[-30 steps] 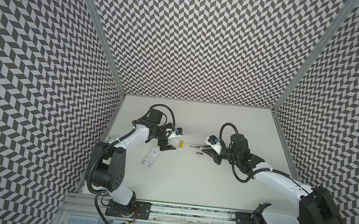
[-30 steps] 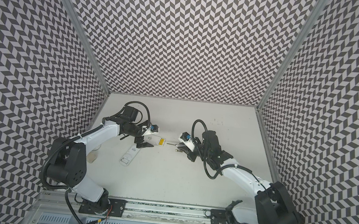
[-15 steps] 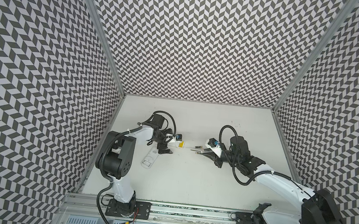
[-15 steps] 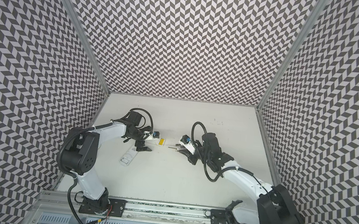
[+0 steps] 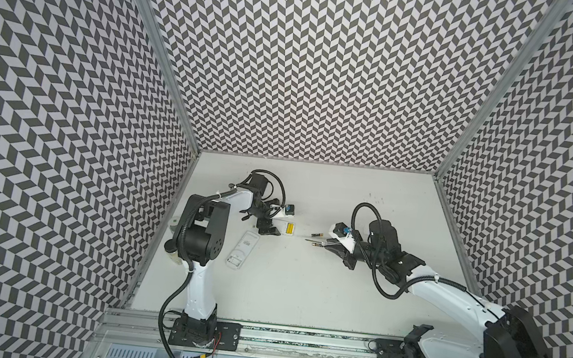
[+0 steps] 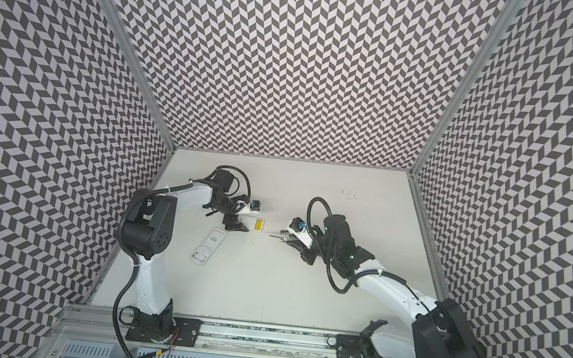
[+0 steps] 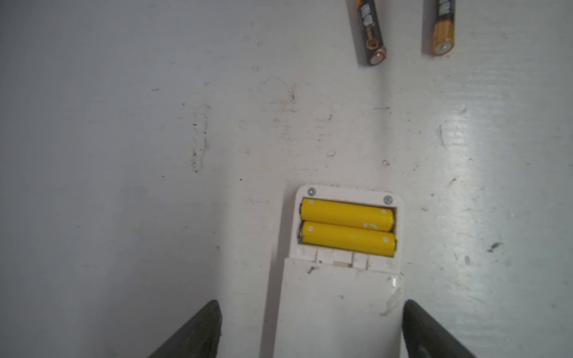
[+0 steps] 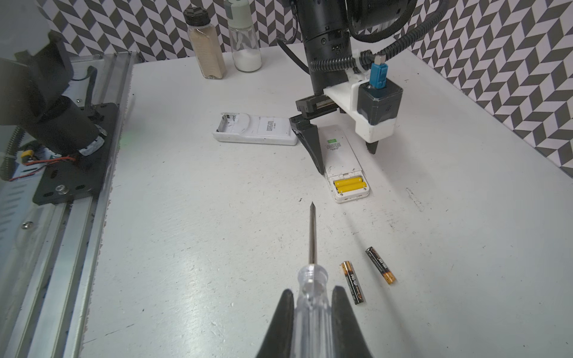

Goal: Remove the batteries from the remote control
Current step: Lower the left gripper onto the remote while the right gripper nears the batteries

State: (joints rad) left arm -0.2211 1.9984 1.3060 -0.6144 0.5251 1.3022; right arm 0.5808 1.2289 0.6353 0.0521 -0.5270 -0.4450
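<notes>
Left wrist view: left gripper (image 7: 311, 316) spread, jaws either side of white remote (image 7: 335, 303). Two yellow batteries (image 7: 347, 227) side by side in open compartment. Two black batteries (image 7: 370, 37) loose on tabletop (image 7: 124, 155) nearby. Right gripper (image 8: 313, 297) pinching screwdriver (image 8: 312, 235) by clear handle, tip near remote, not touching.
</notes>
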